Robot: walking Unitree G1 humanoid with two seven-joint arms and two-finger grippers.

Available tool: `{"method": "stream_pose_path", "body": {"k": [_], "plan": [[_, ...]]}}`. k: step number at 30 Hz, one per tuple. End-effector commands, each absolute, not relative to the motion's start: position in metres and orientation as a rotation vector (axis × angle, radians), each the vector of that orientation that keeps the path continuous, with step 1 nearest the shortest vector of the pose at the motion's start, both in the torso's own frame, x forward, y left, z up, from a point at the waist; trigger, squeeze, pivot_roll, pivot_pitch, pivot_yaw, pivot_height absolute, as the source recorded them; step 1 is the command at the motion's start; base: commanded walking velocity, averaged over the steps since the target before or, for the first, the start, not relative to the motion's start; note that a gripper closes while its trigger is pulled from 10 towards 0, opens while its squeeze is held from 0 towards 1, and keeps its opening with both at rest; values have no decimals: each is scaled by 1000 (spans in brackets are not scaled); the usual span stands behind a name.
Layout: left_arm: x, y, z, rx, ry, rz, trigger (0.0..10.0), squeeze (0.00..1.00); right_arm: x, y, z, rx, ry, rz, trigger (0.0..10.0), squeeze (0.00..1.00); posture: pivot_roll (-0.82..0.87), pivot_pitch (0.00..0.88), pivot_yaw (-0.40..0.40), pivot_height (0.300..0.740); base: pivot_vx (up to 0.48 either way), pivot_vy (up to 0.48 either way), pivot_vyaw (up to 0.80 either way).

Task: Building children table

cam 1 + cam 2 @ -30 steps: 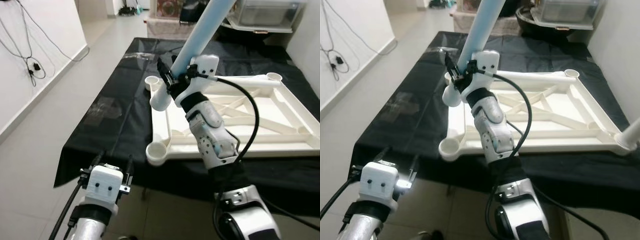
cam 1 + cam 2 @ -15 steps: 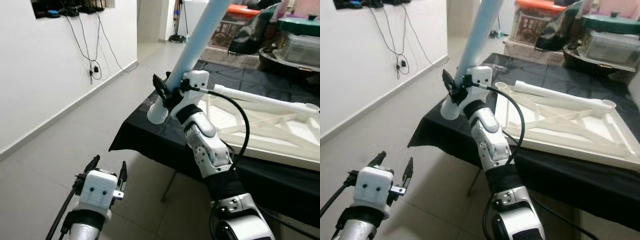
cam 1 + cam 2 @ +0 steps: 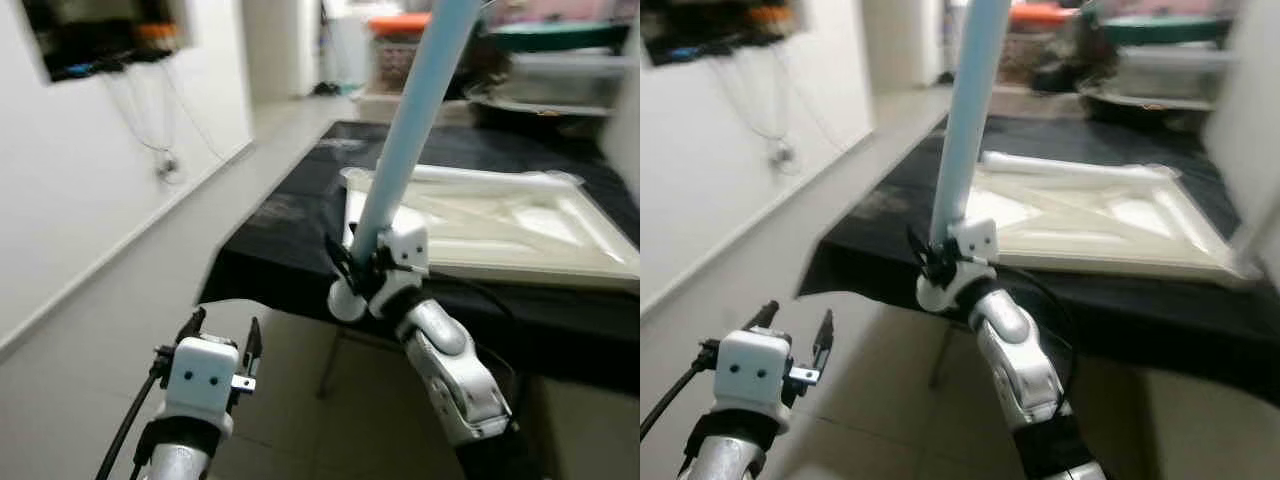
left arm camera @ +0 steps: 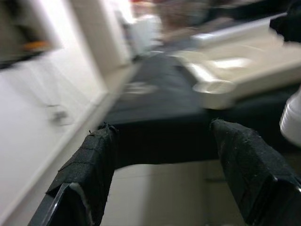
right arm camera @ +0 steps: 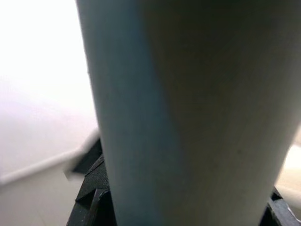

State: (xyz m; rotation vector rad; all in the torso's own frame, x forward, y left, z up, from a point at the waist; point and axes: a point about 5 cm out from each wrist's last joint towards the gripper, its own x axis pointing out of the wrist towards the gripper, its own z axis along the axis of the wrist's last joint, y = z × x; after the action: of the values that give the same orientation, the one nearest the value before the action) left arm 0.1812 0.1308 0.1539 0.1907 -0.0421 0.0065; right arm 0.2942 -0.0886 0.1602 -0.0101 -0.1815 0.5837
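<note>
A long light-blue table leg (image 3: 405, 140) with a white end cap rises steeply past the top of the head views. My right gripper (image 3: 350, 272) is shut on its lower end, out in front of the table's near edge. The right wrist view is close up on the leg (image 5: 188, 113). The white table top (image 3: 500, 215) lies upside down on the black-covered table (image 3: 290, 215); one of its round corner sockets (image 4: 214, 87) appears in the left wrist view. My left gripper (image 3: 222, 328) is held high over the floor on the left, open and empty, its fingers (image 4: 89, 165) spread wide.
A white wall with hanging cables (image 3: 160, 160) runs along the left. Storage boxes and bins (image 3: 560, 60) stand behind the table. Pale tiled floor (image 3: 90, 340) lies between the wall and the table. The pictures are blurred.
The whole view has swung, so the camera moved. The leg's lower end, earlier over the table top's corner socket, is now off the table in front of its edge. The left gripper stays open.
</note>
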Motion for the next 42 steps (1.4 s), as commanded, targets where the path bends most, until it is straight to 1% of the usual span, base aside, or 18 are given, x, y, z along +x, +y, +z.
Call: {"method": "stream_pose_path", "body": {"k": [1,2,4,8,10,11,17,32,42], "plan": [[182,130,147,182,-14,4,10000,0,286,-80,166,-26,-229,626,10000,0,69,47,-7,740,0,0,0],[182,130,147,182,-14,4,10000,0,286,-80,166,-26,-229,626,10000,0,69,47,-7,740,0,0,0],[182,129,136,160,25,8,10000,0,277,-75,146,-34,-168,631,10000,0,63,20,5,740,0,0,0],[182,127,128,143,51,3,10000,0,266,-69,132,-31,-127,658,10000,0,64,14,6,740,0,0,0],[182,125,122,153,68,-2,10000,0,260,-64,123,-65,-99,682,10000,0,64,0,4,740,0,0,0],[183,125,118,154,83,-6,10000,0,264,-67,119,-47,-70,652,10000,0,58,0,6,740,-364,0,0],[187,125,112,146,96,-10,10000,0,271,-72,116,-2,-37,613,10000,0,59,0,3,740,-422,0,0],[197,127,106,179,93,-19,10000,0,277,-68,112,-21,-38,610,10000,0,53,0,3,740,-480,0,0],[199,127,106,192,75,-21,10000,0,277,-67,114,-14,-66,621,10000,0,56,0,1,740,0,0,0]]}}
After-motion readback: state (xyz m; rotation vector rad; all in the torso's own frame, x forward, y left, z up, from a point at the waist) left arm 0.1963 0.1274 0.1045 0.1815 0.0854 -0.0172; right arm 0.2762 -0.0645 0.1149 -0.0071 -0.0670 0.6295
